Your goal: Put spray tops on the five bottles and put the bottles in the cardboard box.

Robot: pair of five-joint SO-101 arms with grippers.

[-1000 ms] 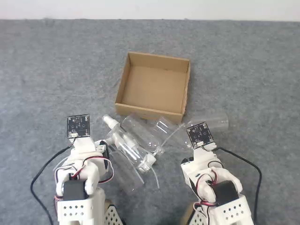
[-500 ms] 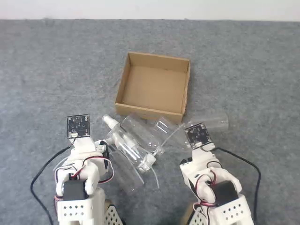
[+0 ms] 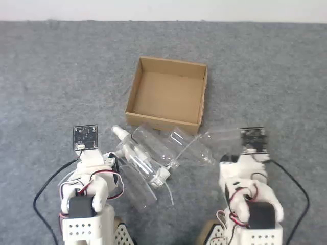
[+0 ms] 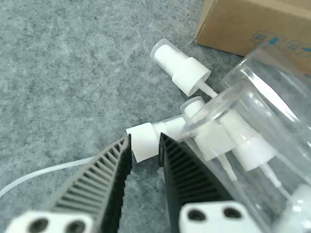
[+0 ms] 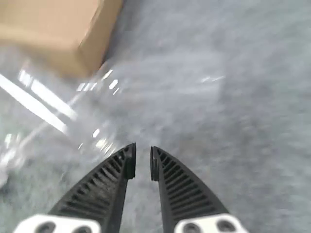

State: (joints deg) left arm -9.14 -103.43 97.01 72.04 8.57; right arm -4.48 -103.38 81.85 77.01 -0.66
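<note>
— On the grey mat (image 3: 51, 76), seen from above, what lies where?
— The cardboard box (image 3: 166, 94) stands open. Clear bottles (image 3: 153, 145) lie heaped just in front of it, between the two arms.
— And the left wrist view?
— The left gripper (image 4: 145, 141) is slightly parted. A white spray top (image 4: 141, 146) lies right at its tips; whether it's gripped, I cannot tell.
— The right wrist view?
— The right gripper (image 5: 143, 156) is shut, holding nothing. A bottle (image 5: 53, 107) and the box lie ahead of it
</note>
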